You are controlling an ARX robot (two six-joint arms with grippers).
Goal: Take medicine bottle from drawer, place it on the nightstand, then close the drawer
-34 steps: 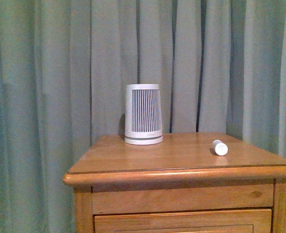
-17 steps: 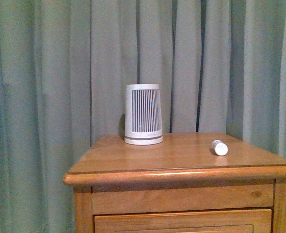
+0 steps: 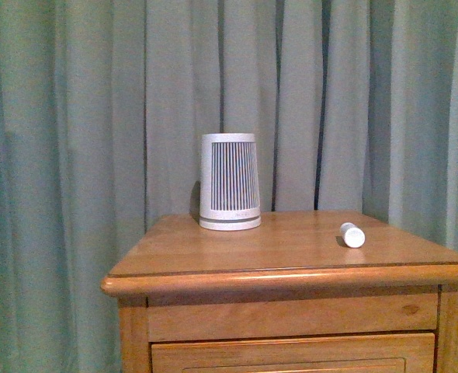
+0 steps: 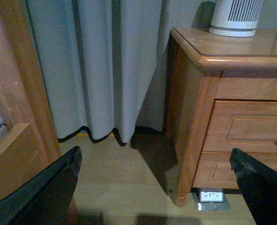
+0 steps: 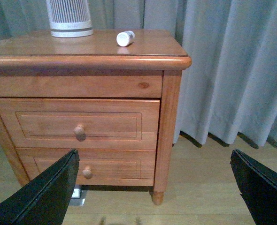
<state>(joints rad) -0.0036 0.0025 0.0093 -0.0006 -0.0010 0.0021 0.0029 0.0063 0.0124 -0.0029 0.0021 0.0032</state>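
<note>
With the medicine bottle lying on its side on the nightstand top, near the right edge and well apart from the white slatted device, the upper drawer sat flush in its frame, its round knob untouched. Both grippers hung back from the cabinet, the left gripper and the right gripper each with fingers spread wide and holding nothing. By the look of it the job was finished; what remained was to retreat cleanly, keeping both arms low and clear of the overhanging top so the bottle was not jolted into rolling off.
</note>
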